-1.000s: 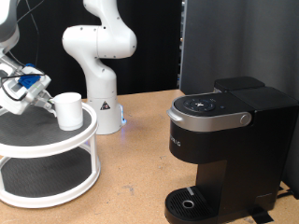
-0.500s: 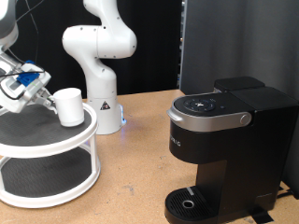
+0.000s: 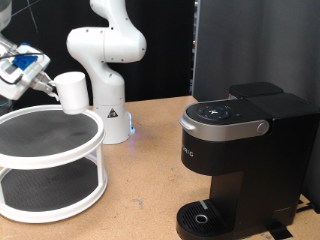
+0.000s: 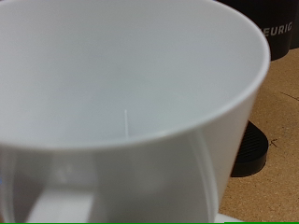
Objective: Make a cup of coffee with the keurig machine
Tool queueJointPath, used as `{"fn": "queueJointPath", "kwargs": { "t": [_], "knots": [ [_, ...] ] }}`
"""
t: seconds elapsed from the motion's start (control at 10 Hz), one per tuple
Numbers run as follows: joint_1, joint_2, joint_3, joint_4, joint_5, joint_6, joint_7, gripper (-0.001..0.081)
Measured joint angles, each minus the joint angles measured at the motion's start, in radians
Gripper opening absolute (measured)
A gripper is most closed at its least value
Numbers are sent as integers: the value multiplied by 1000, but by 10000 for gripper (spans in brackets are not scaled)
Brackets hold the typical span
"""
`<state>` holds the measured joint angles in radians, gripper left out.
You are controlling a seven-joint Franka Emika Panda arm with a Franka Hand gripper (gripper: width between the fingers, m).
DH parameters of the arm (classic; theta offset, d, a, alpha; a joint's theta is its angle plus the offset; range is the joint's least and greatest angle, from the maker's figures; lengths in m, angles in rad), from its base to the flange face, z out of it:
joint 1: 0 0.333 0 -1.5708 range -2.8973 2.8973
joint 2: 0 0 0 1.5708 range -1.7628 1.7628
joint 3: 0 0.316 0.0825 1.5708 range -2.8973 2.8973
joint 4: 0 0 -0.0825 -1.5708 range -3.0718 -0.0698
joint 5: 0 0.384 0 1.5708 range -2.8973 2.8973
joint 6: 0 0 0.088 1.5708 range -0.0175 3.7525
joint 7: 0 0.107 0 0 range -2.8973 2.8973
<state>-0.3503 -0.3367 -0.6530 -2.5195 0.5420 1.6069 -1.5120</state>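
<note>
Small white cylindrical ceramic cup [image 3: 72, 91] hangs clear above the round two-tier white stand [image 3: 50, 150], at the exterior view's left, gripped in the jaws of the gripper [image 3: 38, 84]. Matte black boxy keurig machine [image 3: 240, 150] sits well apart on the wooden worktop [image 3: 140, 190]. Carry level, rim upright (cup fills the wrist view).

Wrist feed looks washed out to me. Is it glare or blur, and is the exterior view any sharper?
Wrist view: the cup fills the frame, too close, soft and pale; the keurig machine behind reads clearly. Exterior view: evenly lit and sharp on the machine, with the gripper at the frame's left edge, holding the cup above the round rack.
</note>
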Motion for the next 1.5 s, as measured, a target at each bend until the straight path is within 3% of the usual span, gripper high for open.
{"fn": "queueJointPath", "kwargs": {
  "t": [0.4,0.6,0.9,1.5],
  "knots": [
    [0,-28,10,17,-28,-24,26,68],
    [1,-33,31,0,-15,18,38,68],
    [15,-53,108,-55,129,157,78,68],
    [103,-59,284,-139,405,412,126,68]
  ]
}}
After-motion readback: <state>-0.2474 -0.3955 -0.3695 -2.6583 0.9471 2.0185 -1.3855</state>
